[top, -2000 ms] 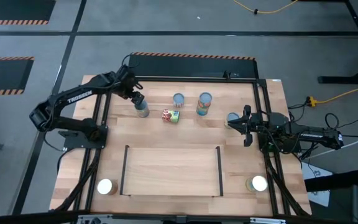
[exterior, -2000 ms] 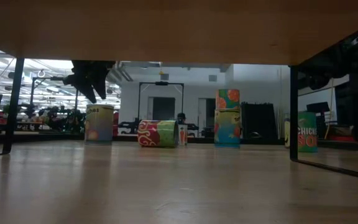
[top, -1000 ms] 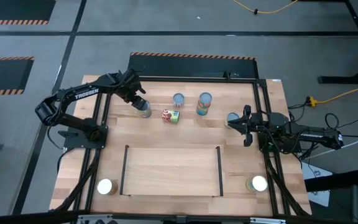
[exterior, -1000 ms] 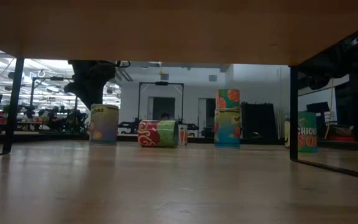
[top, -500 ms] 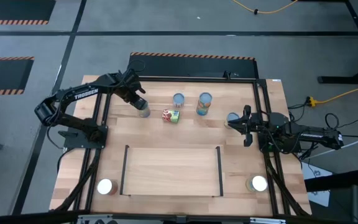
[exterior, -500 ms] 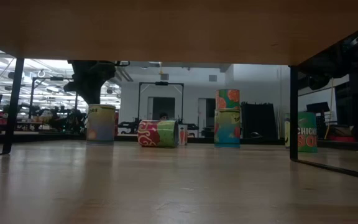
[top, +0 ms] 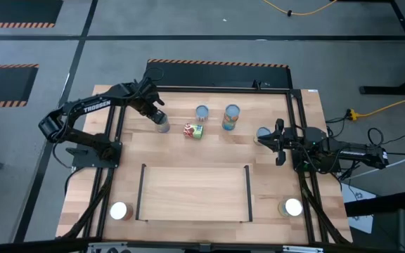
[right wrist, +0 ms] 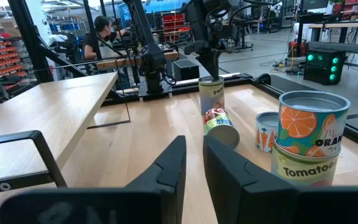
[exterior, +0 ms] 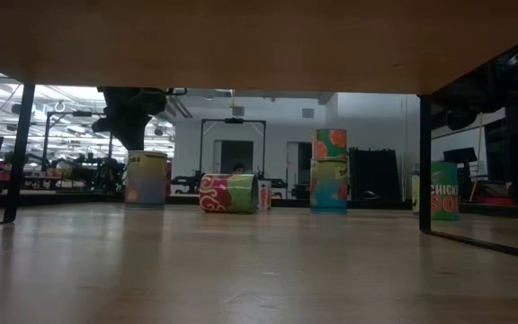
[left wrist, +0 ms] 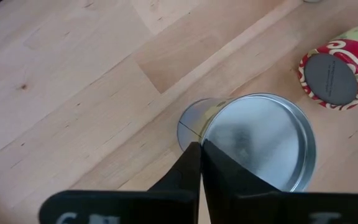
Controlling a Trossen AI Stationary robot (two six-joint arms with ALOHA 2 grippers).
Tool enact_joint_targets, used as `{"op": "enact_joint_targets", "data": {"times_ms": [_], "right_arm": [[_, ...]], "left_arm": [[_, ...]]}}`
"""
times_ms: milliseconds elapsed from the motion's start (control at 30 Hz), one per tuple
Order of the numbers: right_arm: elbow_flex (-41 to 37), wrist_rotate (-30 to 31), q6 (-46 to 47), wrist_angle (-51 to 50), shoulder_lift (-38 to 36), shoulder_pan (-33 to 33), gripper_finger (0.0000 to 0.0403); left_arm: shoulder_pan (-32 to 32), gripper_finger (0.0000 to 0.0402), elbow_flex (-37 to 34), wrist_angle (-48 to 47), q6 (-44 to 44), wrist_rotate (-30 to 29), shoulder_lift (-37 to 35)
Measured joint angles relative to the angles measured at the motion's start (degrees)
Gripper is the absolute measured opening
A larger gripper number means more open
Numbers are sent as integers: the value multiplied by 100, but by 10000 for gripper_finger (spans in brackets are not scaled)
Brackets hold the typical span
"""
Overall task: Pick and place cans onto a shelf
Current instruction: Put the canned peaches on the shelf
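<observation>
Several cans stand on the table's far half. One with a silvery top [left wrist: 260, 140] stands upright [top: 162, 126] under my left gripper [left wrist: 199, 152], which is shut on the can's thin rim. A red-patterned can [top: 193, 131] lies on its side next to it. Farther right are a small can [top: 202, 111] and a stack of two cans [exterior: 329, 171]. My right gripper [right wrist: 194, 163] waits at the table's right, its fingers narrowly apart, beside a green can [top: 263, 133]. The light-wood shelf [top: 194, 191] fills the near middle. My left gripper's shut fingertips [left wrist: 191, 155] stand at the rim of the can's top [left wrist: 209, 134], coming slanting from above. They pinch the rim. The can stands upright on the table [exterior: 146, 178].
Black frame rails [top: 111, 140] run along the table's left and right sides. Two more cans stand at the near corners, one on the left [top: 119, 211] and one on the right [top: 292, 207]. A person sits in the room behind [right wrist: 101, 31].
My left gripper has shut on the rim of the silvery-topped can. The can is in about the same place and stays upright.
</observation>
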Motion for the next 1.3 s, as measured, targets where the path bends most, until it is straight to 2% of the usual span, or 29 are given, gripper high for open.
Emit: {"op": "enact_joint_targets", "data": {"times_ms": [533, 800, 1300], "right_arm": [[-1, 0, 0, -2, 0, -1, 61], [0, 0, 0, -2, 1, -2, 61], [-1, 0, 0, 0, 0, 0, 61]], "left_arm": [[0, 0, -12, 39, -2, 46, -451], [-4, 0, -3, 72, -88, 711, -811], [-396, 0, 10, 72, -1307, 1698, -2217]]}}
